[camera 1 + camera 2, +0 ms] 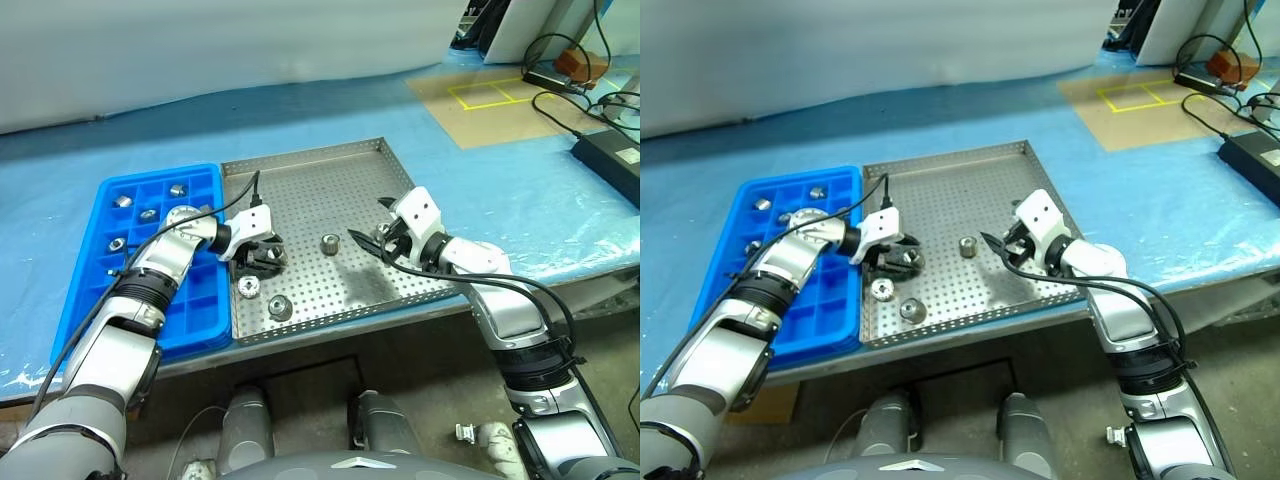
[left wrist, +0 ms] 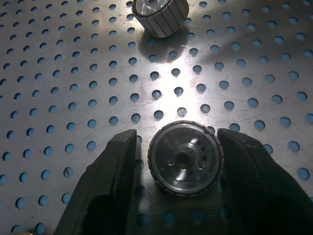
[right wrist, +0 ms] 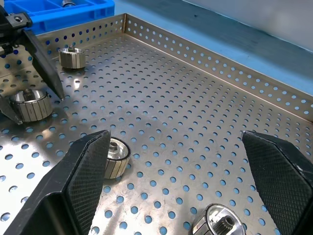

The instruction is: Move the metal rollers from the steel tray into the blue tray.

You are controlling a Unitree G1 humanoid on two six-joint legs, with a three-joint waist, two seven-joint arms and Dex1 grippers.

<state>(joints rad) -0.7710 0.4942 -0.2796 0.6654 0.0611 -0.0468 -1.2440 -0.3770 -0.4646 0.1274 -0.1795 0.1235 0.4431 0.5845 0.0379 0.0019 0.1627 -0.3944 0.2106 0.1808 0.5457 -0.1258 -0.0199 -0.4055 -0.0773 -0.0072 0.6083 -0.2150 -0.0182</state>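
I count at least five metal rollers on the steel tray and five in the blue tray compartments; my left gripper brackets one roller narrowly, fingers just beside it, while my right gripper hangs wide, holding nothing

table cover: blue plastic sheeting, kinda wrinkly, spread over the whole table top

back wall: plain white sheet along the far side

far right corner: tan board with a yellow taped square on it

cables: black cords and a black box at the right edge

floor: grey concrete below the table edge
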